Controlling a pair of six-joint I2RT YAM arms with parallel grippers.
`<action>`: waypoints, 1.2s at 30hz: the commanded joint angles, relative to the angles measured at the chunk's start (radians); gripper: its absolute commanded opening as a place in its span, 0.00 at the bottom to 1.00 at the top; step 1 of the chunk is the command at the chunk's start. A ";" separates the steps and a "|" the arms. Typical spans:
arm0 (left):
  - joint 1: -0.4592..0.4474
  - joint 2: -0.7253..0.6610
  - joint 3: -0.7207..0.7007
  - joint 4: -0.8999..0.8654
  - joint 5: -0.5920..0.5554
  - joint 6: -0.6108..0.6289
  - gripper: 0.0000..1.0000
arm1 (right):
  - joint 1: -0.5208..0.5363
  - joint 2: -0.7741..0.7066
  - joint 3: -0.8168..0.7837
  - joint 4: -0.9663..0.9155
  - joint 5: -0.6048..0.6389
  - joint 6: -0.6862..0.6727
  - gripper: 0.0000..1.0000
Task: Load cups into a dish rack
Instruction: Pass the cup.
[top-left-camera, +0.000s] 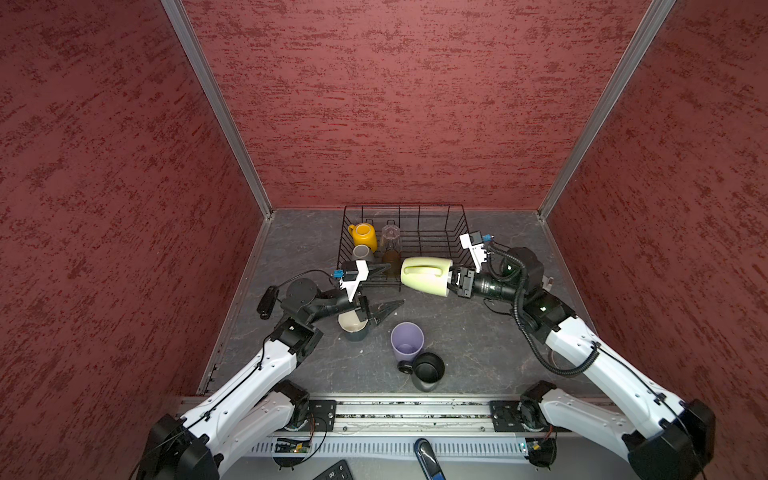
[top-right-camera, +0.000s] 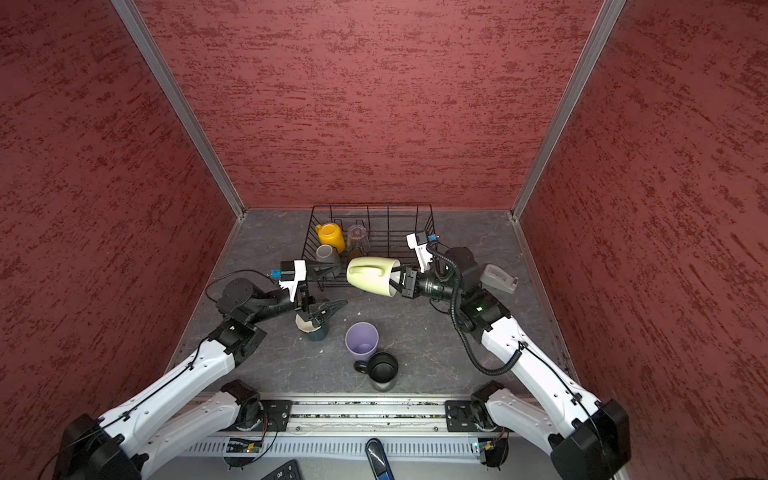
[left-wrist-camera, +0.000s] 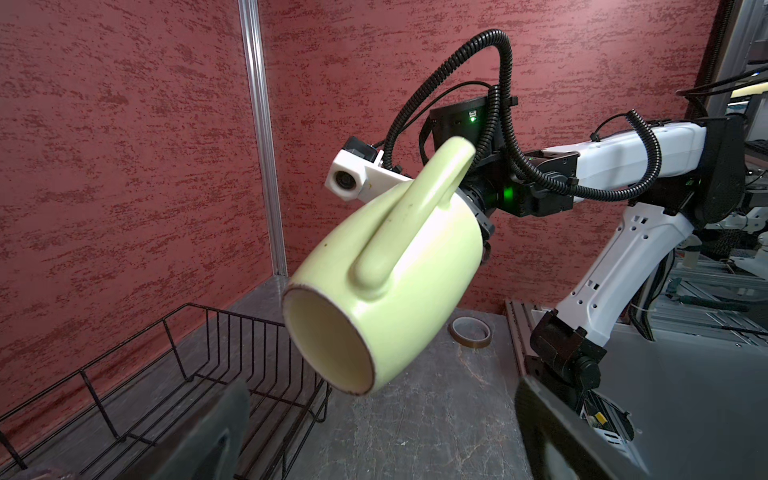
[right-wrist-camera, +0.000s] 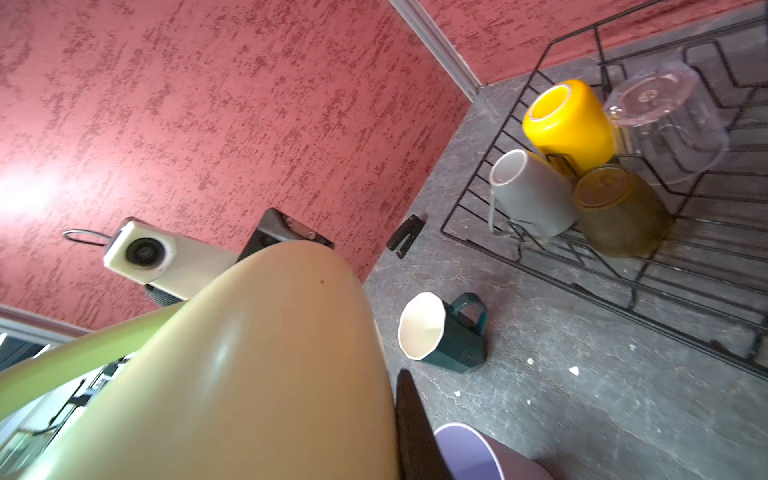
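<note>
Four cups crowd the rack's left end by the tabletop's back edge. The green mug, pinched at its rim by the right gripper above the rack's front edge, should go mouth-down beside them. The left gripper hangs wide open.

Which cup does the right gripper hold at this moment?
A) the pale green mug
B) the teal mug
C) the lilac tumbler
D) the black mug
A: the right gripper is shut on the rim of the pale green mug, held sideways in the air, while the teal mug, lilac tumbler and black mug stand on the table.
</note>
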 joint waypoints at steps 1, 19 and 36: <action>-0.003 0.028 0.002 0.056 0.053 -0.012 1.00 | -0.003 -0.005 0.008 0.198 -0.124 0.052 0.00; -0.004 0.066 0.044 0.085 0.133 -0.020 1.00 | 0.087 0.088 -0.012 0.264 -0.163 0.083 0.00; -0.021 0.089 0.064 0.084 0.235 -0.036 0.97 | 0.167 0.212 -0.028 0.481 -0.168 0.201 0.00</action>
